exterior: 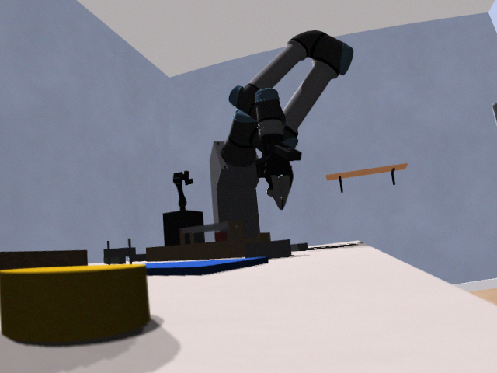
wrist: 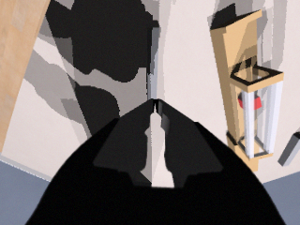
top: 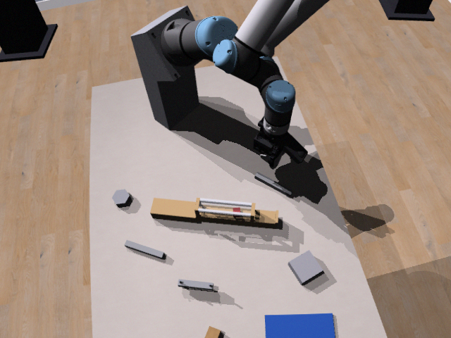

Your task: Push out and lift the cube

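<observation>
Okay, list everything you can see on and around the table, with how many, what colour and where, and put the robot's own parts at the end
Channel: 1, tan wood with white rails, middle of the table.
Cube: 1, red, inside the channel, near its right end in the top view.
Dark bar: 1, dark grey, on the table below the end effector.
Grey bars: 2, grey, in front of the channel; second one.
Hexagonal block: 1, grey, left of the channel.
Square plate: 1, grey, right front.
Blue slab: 1, blue, front edge.
Yellow cylinder: 1, yellow, nearest the exterior camera.
Wall shelf: 1, orange, on the wall.
Arm: 1, grey and blue, on a grey mount.
End effector: 1, black, shut, holding nothing, above the table.
</observation>
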